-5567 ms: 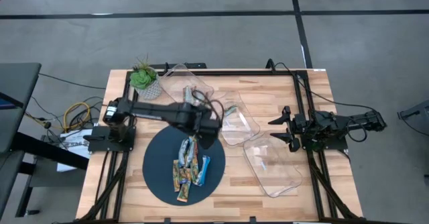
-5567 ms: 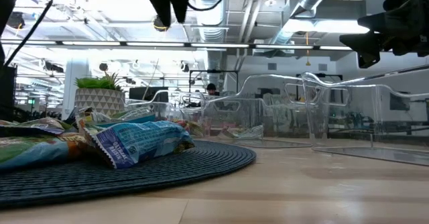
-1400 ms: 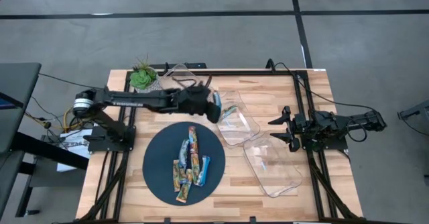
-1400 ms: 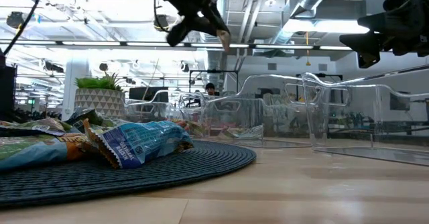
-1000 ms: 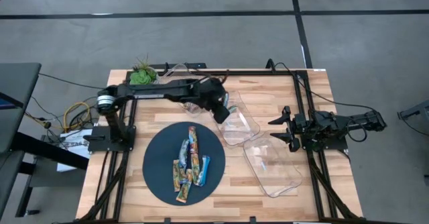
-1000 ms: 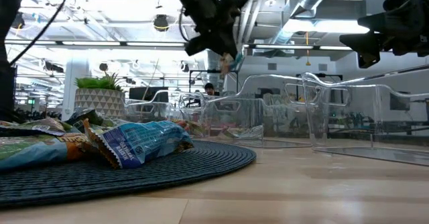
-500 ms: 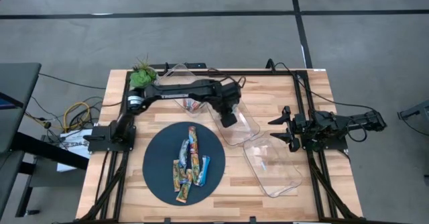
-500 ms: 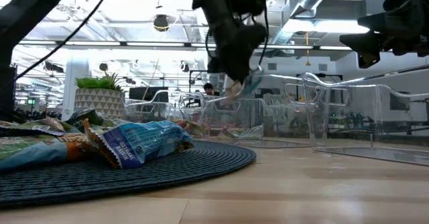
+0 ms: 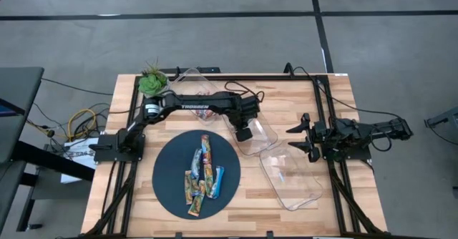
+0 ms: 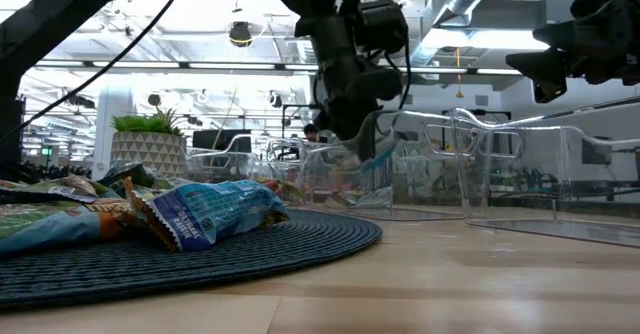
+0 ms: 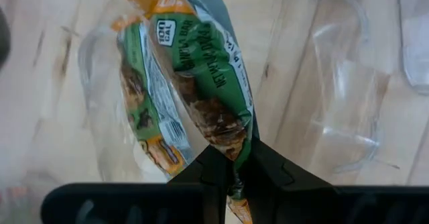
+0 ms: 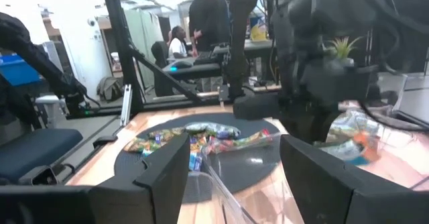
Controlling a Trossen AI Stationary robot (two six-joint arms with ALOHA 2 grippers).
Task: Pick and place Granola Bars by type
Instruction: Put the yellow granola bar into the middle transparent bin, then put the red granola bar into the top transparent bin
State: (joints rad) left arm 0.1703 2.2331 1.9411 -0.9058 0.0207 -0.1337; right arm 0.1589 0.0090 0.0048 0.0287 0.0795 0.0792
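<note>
Several granola bars (image 9: 202, 173) lie on a dark round mat (image 9: 168, 174) at the table's near left. My left gripper (image 9: 244, 132) reaches down into the middle clear tray (image 9: 266, 135), shut on a green-wrapped granola bar (image 11: 208, 76). Another green-wrapped bar (image 11: 139, 110) lies flat on that tray's floor, right beside the held one. In the low view the held bar (image 10: 376, 154) hangs below my left gripper (image 10: 350, 132). My right gripper (image 9: 301, 136) waits open at the table's right side, its fingers (image 12: 167, 167) with nothing between them. My left gripper pinches one end of the green bar (image 11: 231, 147) between its two fingers. The fingers come from above and point down into the tray. The bar hangs below them, slanted, its free end beside the bar on the tray floor; whether it touches the floor I cannot tell.
A second clear tray (image 9: 290, 174) stands near right of the middle one, and a third (image 9: 199, 89) at the far side holds a bar. A potted plant (image 9: 152, 81) stands at the far left corner. People stand in the room beyond the table (image 12: 208, 16).
My left gripper has carried the green bar toward the table's right edge and downward, into the middle tray. It has closed on the bar, which now hangs low inside the tray walls.
</note>
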